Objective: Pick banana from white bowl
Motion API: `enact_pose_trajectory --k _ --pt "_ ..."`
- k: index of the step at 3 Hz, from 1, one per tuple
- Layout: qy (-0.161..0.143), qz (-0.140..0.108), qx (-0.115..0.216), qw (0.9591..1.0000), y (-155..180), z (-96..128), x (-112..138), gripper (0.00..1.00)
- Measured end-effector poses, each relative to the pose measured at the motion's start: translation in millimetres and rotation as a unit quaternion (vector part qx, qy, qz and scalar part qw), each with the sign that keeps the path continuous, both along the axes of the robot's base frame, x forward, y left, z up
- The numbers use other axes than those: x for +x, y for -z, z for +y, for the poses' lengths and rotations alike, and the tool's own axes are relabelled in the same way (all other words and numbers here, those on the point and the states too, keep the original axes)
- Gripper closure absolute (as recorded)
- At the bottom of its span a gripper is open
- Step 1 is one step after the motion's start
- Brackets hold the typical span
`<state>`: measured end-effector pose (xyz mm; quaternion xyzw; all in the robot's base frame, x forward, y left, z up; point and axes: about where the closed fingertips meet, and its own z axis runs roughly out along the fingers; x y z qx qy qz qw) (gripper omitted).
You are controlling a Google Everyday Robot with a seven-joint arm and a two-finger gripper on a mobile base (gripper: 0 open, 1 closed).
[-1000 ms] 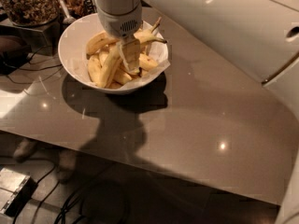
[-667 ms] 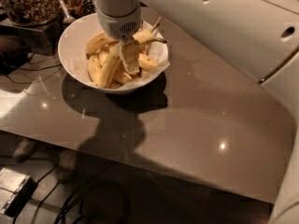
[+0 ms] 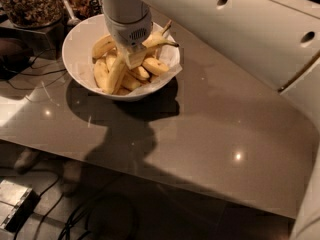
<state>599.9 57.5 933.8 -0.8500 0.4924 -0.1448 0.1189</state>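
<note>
The white bowl [image 3: 80, 44] stands at the table's far left with a white paper liner [image 3: 172, 66] over its right edge. It holds several yellow bananas. A long, slender, curved banana [image 3: 156, 39] with a thin dark-tipped stem lies across the top right of the pile, and its left part runs under my gripper. My gripper [image 3: 132, 59] reaches down from above into the middle of the bowl, among the bananas and touching them. A long banana [image 3: 116, 75] slants down to the left below it. The arm's wrist hides the middle of the pile.
The grey glossy table [image 3: 210, 119] stretches to the right and front of the bowl. A jar of brown bits [image 3: 30, 4] and a spoon [image 3: 67, 11] stand behind the bowl at the far left. Cables and a box [image 3: 15, 204] lie on the floor below the front edge.
My gripper has sunk a little inside the bowl. The long banana's stem end at the right is still where it was near the rim. The bowl has not moved.
</note>
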Motion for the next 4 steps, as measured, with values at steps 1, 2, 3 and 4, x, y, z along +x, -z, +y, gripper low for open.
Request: enact_pose_trajectory --k 1,2,3,4 --pt "-0.002 -0.001 -0.001 1.0 0 -1 -1 0.97" --pt "-0.002 -0.001 -0.001 1.0 0 -1 -1 1.0" --pt "0.012 0.003 0.027 0.9996 -13 -10 -14 1.0" --pt "0.031 0.008 0.064 0.9974 -28 -21 -34 1.0"
